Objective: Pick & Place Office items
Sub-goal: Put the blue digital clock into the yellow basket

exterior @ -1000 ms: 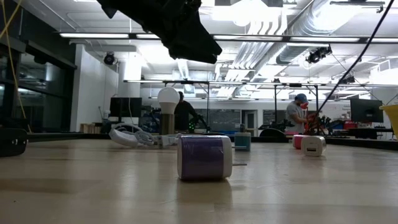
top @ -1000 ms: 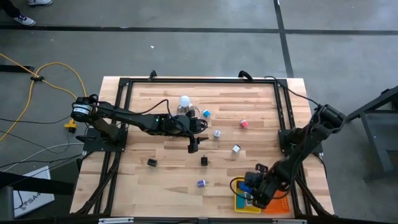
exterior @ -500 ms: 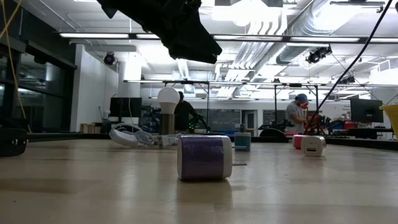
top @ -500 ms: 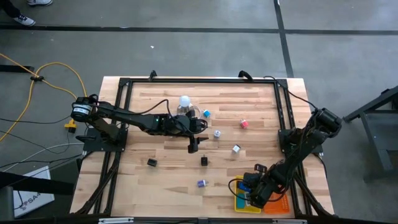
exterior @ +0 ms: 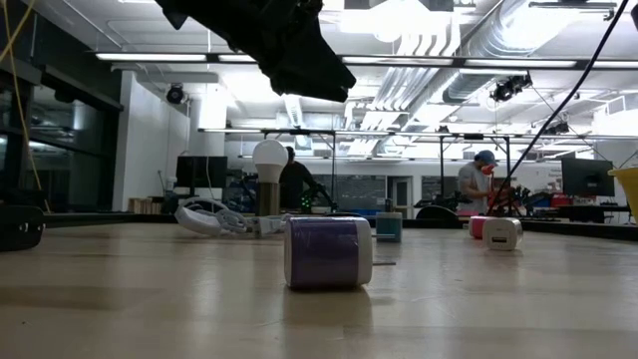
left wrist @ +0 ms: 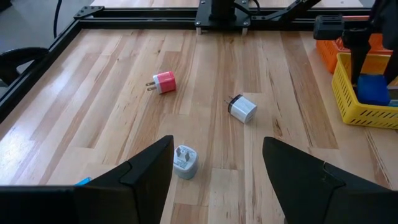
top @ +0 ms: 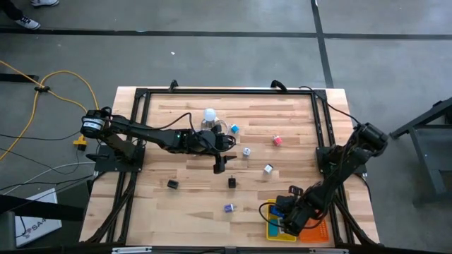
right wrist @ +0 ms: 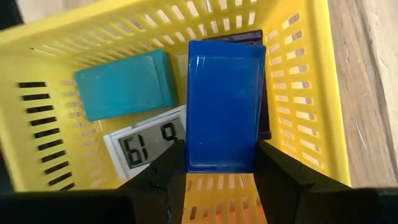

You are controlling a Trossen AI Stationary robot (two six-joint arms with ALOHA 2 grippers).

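Blue block (right wrist: 225,106) clamped in right hand (right wrist: 217,171) over yellow tray (right wrist: 314,93); left hand (left wrist: 217,165) apart.

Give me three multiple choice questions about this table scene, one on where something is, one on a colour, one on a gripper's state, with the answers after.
1. Where is the right gripper?
A. Over the yellow basket
B. Beside the lamp
C. Off the table

2. What colour is the block between the right gripper's fingers?
A. Pink
B. Blue
C. White

3. How does the left gripper stand?
A. Shut on the pink plug
B. Shut on nothing
C. Open, holding nothing

Answers:
1 A, the right wrist view looks down into the basket, with a teal block and a small digital display lying in it.
2 B, the blue block sits clamped between the two dark fingers.
3 C, its fingers stand wide apart above the wood, with a white plug lying loose between them and the pink plug farther off.
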